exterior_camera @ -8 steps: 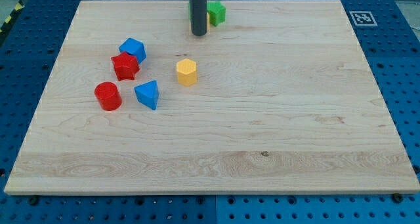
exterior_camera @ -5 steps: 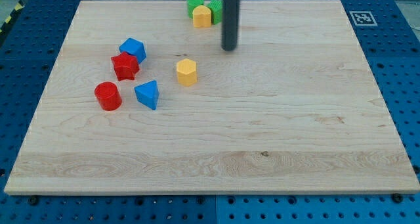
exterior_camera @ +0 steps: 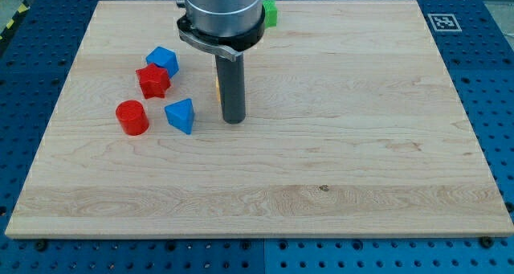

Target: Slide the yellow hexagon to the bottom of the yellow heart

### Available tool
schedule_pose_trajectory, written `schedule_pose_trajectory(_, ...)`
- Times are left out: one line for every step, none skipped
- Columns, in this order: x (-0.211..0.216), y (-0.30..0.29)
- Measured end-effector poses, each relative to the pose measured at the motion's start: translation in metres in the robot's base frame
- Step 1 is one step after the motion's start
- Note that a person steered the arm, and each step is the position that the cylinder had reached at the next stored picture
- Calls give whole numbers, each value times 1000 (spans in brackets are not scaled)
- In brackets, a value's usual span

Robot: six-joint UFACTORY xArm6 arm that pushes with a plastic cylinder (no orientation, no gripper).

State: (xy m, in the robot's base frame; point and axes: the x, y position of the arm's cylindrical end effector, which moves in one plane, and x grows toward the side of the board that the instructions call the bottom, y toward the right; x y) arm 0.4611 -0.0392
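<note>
You had a pale wooden board on a blue pegboard bench. My tip, a bare rod without jaws, stood against the yellow hexagon, hiding most of it; the arm hid the yellow heart

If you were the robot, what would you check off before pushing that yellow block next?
1. My tip is down on the board: ok.
2. Yellow hexagon located: partly ok, only a yellow sliver shows at the rod's left edge.
3. Tip on the hexagon's near side, so it can push toward the view's top: ok, the tip sits just below it in the view.
4. Yellow heart in sight: not ok, the arm hides it; only a green block peeks out at the top.
5. Path upward free of blocks: cannot tell, the arm covers it.
6. Blue block and red cylinder out of the way: ok, both lie to the left.
</note>
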Motion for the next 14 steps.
schedule_pose_trajectory(-7, -4)
schedule_pose_trajectory(-19, -9)
schedule_pose_trajectory(-19, -11)
schedule_pose_trajectory(-18, -23)
schedule_pose_trajectory(-17, -23)
schedule_pose_trajectory(-17, -26)
schedule_pose_trajectory(-18, -26)
schedule_pose_trajectory(-26, -26)
schedule_pose_trajectory(-31, -23)
schedule_pose_trajectory(-34, -17)
schedule_pose_trajectory(-46, -7)
schedule_pose_trajectory(-59, 5)
schedule_pose_trajectory(-75, 21)
schedule_pose_trajectory(-94, 36)
